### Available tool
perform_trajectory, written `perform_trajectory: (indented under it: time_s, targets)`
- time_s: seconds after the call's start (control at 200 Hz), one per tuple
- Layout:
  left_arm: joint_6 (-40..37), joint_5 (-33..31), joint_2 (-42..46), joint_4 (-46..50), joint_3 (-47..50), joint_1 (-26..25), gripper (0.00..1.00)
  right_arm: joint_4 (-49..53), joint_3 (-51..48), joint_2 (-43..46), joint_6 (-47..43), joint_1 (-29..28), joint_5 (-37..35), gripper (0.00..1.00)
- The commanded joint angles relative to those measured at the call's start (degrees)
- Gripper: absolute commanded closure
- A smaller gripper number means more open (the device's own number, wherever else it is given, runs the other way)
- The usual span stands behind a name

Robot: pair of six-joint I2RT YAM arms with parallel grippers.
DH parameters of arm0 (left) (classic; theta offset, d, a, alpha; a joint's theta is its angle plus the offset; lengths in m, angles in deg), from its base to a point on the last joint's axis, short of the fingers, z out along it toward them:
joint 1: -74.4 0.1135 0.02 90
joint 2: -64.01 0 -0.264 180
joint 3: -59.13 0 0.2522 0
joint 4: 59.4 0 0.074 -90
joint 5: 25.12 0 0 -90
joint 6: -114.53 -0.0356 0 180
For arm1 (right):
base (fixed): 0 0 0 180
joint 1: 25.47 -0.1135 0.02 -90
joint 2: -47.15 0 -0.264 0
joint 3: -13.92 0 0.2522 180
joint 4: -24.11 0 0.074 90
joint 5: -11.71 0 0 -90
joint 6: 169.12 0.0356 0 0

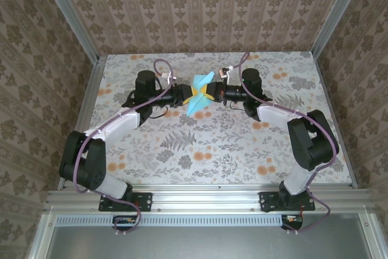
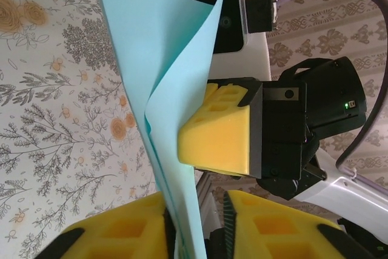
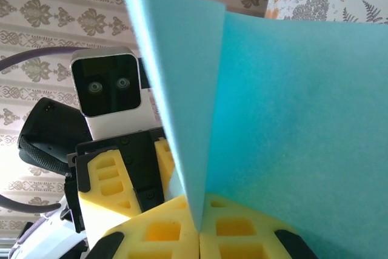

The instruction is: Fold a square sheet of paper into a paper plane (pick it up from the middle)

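The square sheet of paper (image 1: 199,94), turquoise and folded along a crease, hangs above the table's middle with its flaps spread. My right gripper (image 1: 210,95) comes in from the right and is shut on the fold, the paper (image 3: 291,107) rising straight out of its closed yellow fingers (image 3: 199,227). My left gripper (image 1: 188,96) faces it from the left. In the left wrist view the paper (image 2: 163,71) lies against one finger of my left gripper (image 2: 197,225), while a gap separates it from the other finger. The right gripper's yellow finger (image 2: 221,131) presses the sheet just above.
The floral tabletop (image 1: 200,144) lies below the arms. Aluminium frame rails (image 1: 91,83) and patterned walls (image 1: 200,4) close in the sides and back. Purple cables (image 1: 160,65) loop above both wrists.
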Motion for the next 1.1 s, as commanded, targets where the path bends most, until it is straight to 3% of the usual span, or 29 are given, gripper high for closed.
perform_trajectory:
  time_s: [0.0,0.21,0.35,0.52,0.575,0.735,0.795,0.93,1.095]
  targets:
    - [-1.1,0.2,-0.4,1.0,0.0,0.3,0.78,-1.8,1.2,-0.6,0.1,-0.3,1.5,0.92]
    - [-4.1,-1.4,-0.5,5.9,-0.9,0.6,0.9,0.5,1.3,0.3,-1.3,-0.3,0.9,0.82]
    - [-7.5,-3.7,-0.2,10.9,-1.4,0.9,0.92,6.8,-0.1,3.0,-5.3,1.0,-1.9,0.6]
    - [-18.7,-11.1,1.1,24.3,-3.5,1.3,0.93,14.9,-5.3,8.6,-10.9,5.2,-9.0,0.41]
    - [-23.4,-15.5,1.2,30.9,-5.0,1.2,0.93,21.3,-6.2,11.0,-15.1,6.0,-13.3,0.37]
    - [-35.0,-38.0,0.1,45.9,-9.8,-0.8,0.92,38.5,-6.8,17.6,-25.8,5.8,-29.1,0.3]
    - [-37.5,-48.0,-1.3,49.8,-11.9,-4.4,0.91,41.6,-7.7,20.3,-27.4,5.8,-34.3,0.28]
    - [-39.6,-65.6,-7.1,55.2,-16.9,-10.5,0.91,44.4,-10.1,24.7,-28.5,5.8,-42.0,0.27]
    - [-37.4,-78.2,-15.9,57.8,-22.9,-16.5,0.91,46.0,-11.6,28.0,-29.0,5.9,-46.5,0.27]
